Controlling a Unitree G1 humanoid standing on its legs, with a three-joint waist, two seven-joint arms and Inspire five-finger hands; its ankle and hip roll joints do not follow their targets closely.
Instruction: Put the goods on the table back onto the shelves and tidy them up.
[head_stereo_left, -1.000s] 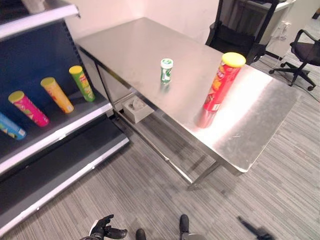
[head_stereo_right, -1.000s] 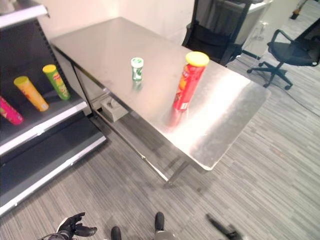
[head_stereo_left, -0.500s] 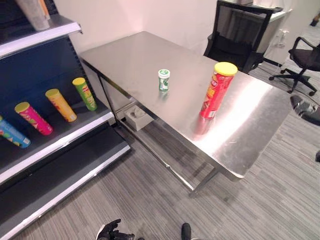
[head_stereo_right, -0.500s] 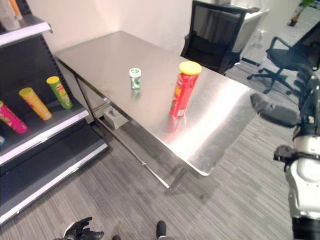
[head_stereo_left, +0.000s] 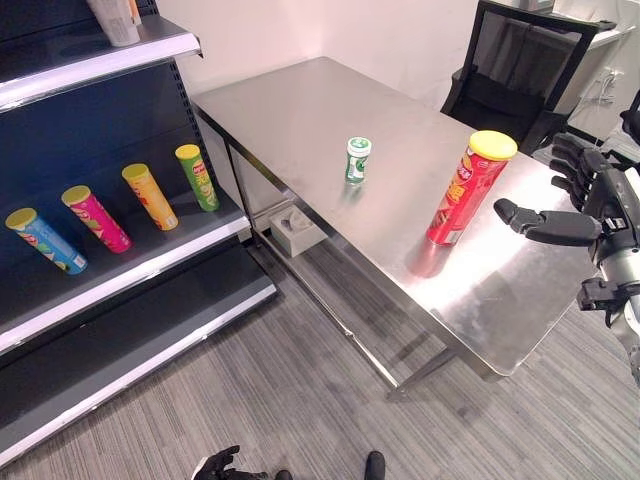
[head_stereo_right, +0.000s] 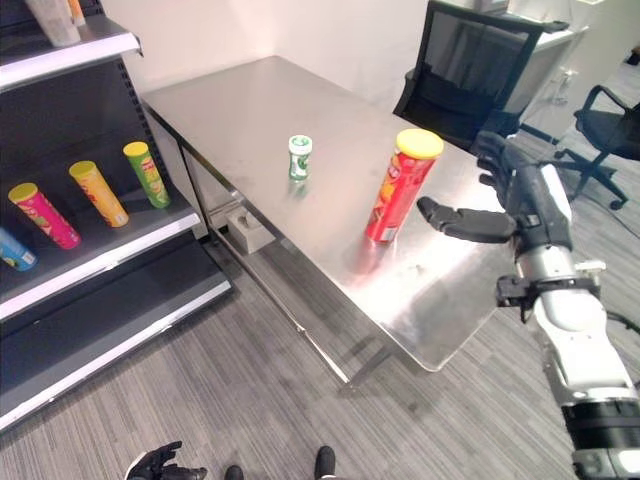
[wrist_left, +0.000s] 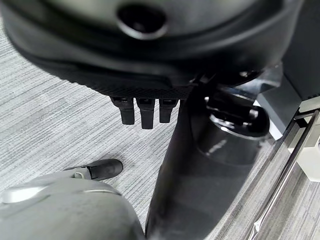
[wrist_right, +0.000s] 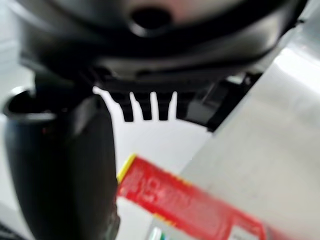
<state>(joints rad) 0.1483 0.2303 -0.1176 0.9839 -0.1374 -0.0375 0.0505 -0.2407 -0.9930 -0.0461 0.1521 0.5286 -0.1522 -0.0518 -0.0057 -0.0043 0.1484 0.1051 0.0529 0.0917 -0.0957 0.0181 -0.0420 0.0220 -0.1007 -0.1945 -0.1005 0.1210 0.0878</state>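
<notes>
A tall red chip can (head_stereo_left: 458, 188) with a yellow lid stands upright on the steel table (head_stereo_left: 300, 110). A small green-and-white bottle (head_stereo_left: 357, 160) stands further back on it. My right hand (head_stereo_right: 510, 195) hovers open just right of the red can, thumb pointing at it, not touching; the can (wrist_right: 190, 202) lies past the fingers in the right wrist view. My left hand (head_stereo_left: 222, 466) hangs low near the floor, fingers relaxed. On the dark shelf (head_stereo_left: 150, 255) at left stand several cans: blue (head_stereo_left: 45, 240), pink (head_stereo_left: 96, 218), orange (head_stereo_left: 150, 196) and green (head_stereo_left: 197, 177).
Black office chairs (head_stereo_right: 470, 60) stand behind the table's far side. A grey box (head_stereo_left: 296, 232) sits on the floor under the table. An upper shelf (head_stereo_left: 90, 60) holds a white container (head_stereo_left: 115, 20). A bare lower shelf (head_stereo_left: 140, 330) lies beneath the cans. Carpet floor in front.
My right hand has risen from below into view and come up beside the red can. The camera has shifted, bringing more of the shelf's cans into sight.
</notes>
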